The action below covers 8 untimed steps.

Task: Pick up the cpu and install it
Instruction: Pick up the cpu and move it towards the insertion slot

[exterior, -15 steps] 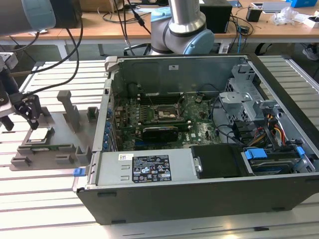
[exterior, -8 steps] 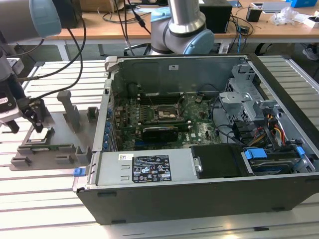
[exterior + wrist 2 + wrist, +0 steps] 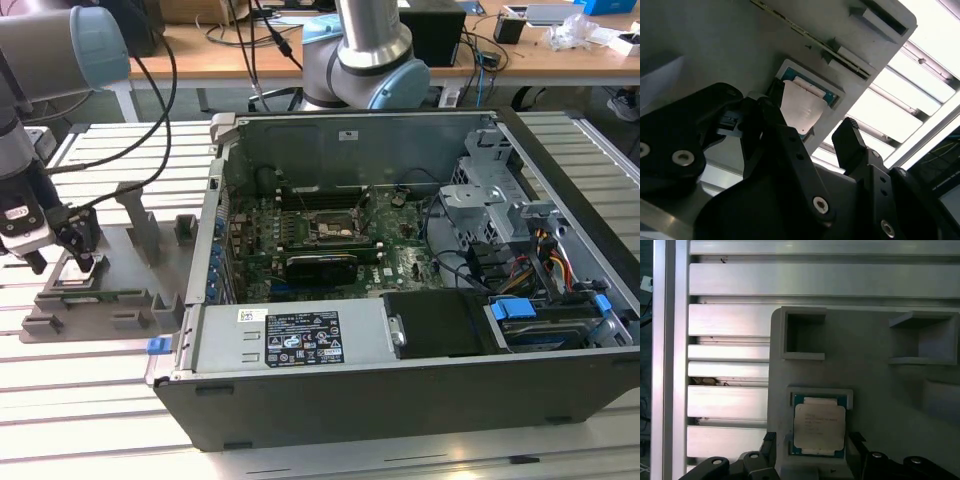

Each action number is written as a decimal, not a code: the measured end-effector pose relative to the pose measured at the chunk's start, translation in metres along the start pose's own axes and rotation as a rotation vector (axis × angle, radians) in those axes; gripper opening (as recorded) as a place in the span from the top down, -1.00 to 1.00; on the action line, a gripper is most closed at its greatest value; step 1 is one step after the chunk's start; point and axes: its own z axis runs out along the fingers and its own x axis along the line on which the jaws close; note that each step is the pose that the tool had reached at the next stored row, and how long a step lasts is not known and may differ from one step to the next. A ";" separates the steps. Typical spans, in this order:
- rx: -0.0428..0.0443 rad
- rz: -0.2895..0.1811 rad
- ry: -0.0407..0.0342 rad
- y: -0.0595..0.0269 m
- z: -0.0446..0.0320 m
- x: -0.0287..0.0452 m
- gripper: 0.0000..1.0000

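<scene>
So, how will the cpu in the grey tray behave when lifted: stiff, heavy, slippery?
Probably stiff: the cpu is a flat square with a metal top, so it should not bend. Likely light, as it looks thin. It sits close inside a walled pocket of the tray, so a tilted lift by the gripper might catch it there.

The grey metal robot arm with pale blue joint caps [image 3: 372,45] stands at the top centre of the exterior view, and another of its links crosses the upper left corner. At the far left edge its wrist points downward. There the black two-finger gripper [image 3: 62,262] hangs low, its fingers [image 3: 852,135] spread apart.
</scene>
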 end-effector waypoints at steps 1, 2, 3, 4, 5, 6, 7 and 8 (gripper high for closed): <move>0.0002 -0.001 0.0002 0.0008 0.0012 -0.0006 -0.32; 0.0001 -0.003 0.0001 0.0013 0.0018 -0.0008 -0.32; 0.0001 -0.005 -0.0001 0.0021 0.0028 -0.0011 -0.32; 0.0005 -0.015 -0.0001 0.0037 0.0044 -0.0015 -0.32; 0.0007 -0.020 -0.0002 0.0046 0.0051 -0.0020 -0.32; 0.0008 -0.023 -0.0004 0.0053 0.0057 -0.0025 -0.32; 0.0010 -0.026 -0.0004 0.0060 0.0068 -0.0034 -0.32; 0.0011 -0.026 -0.0002 0.0060 0.0072 -0.0036 -0.32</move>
